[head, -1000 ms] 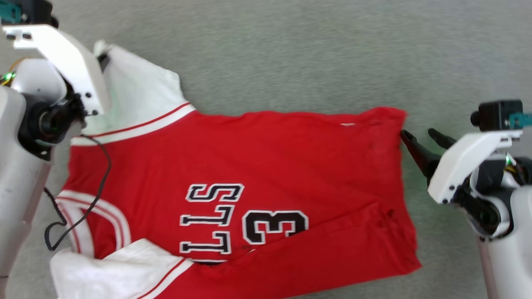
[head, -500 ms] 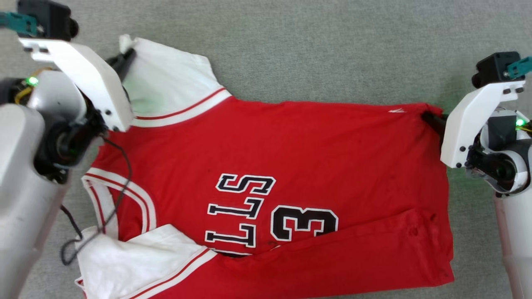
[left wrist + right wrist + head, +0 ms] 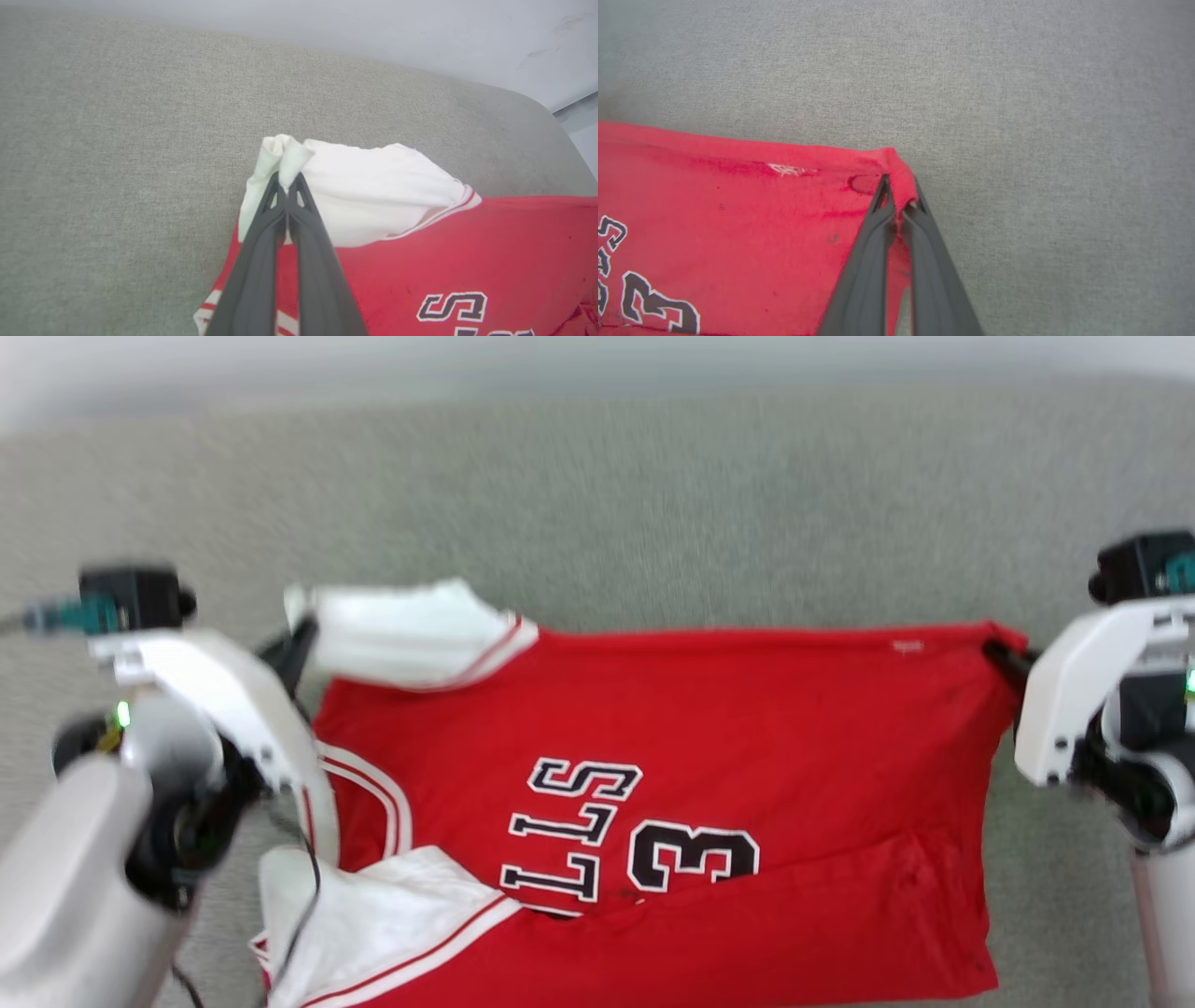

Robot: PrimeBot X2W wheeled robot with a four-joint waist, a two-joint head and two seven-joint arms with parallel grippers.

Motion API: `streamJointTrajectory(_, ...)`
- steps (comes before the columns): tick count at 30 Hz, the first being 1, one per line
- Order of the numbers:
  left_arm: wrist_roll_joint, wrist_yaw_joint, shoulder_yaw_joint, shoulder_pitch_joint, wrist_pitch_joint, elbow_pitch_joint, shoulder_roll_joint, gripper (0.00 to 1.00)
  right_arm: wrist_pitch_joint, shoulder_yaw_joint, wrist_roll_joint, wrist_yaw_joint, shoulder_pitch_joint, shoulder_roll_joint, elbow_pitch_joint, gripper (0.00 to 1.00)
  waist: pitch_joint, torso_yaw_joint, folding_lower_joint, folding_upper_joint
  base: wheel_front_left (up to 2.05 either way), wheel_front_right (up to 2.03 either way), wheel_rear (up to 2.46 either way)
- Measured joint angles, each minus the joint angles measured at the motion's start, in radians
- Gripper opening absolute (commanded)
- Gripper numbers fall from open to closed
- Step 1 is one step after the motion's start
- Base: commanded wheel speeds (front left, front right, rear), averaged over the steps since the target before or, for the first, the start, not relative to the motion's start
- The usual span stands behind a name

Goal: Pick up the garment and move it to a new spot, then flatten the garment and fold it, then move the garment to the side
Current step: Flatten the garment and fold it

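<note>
The garment (image 3: 747,728), a red jersey with white sleeves and black letters and a 3, lies sideways on a grey fabric surface (image 3: 653,523). Its collar points left and its hem points right. My left gripper (image 3: 297,649) is shut on the tip of the far white sleeve (image 3: 373,186); in the left wrist view its fingertips (image 3: 285,179) pinch that bunched cloth. My right gripper (image 3: 999,658) is shut on the far hem corner; in the right wrist view the garment's red edge (image 3: 896,161) wraps over this gripper (image 3: 899,191). The far edge hangs taut between both grippers.
The grey surface extends beyond the garment to a pale wall (image 3: 560,355). In the left wrist view the surface ends in a rounded corner (image 3: 551,116) at the right. A black cable (image 3: 303,896) dangles from my left arm over the near white sleeve (image 3: 373,924).
My right gripper reached the far hem corner and shut on it. The head camera has tilted, shifting the whole picture. The far sleeve and far edge now look raised off the surface.
</note>
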Motion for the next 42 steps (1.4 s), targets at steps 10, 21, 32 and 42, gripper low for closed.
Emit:
streamJointTrajectory(10,-0.083,0.053,0.011,0.342,-0.071,-0.033,-0.032,0.00,-0.027,-0.048,0.020,0.000,0.273,0.040,-0.081,0.00,-0.176,0.045,-0.0002,0.0000,0.00,0.00,0.00)
streamJointTrajectory(21,-0.106,-0.016,-0.020,0.459,-0.191,0.153,-0.129,1.00,-0.248,-0.070,0.029,0.000,0.513,0.135,-0.049,1.00,-0.230,0.051,-0.0003,0.0000,0.00,0.00,0.00)
streamJointTrajectory(32,0.083,-0.022,-0.041,0.453,-0.449,0.082,-0.126,1.00,-0.389,-0.129,-0.008,0.000,0.573,0.154,-0.179,1.00,-0.286,0.021,-0.0002,0.0000,0.00,0.00,0.00)
streamJointTrajectory(42,0.252,0.093,-0.049,0.393,-0.536,-0.098,-0.103,1.00,-0.134,-0.148,-0.013,0.000,0.534,0.086,-0.217,1.00,-0.286,0.046,-0.0001,0.0000,0.00,0.00,0.00)
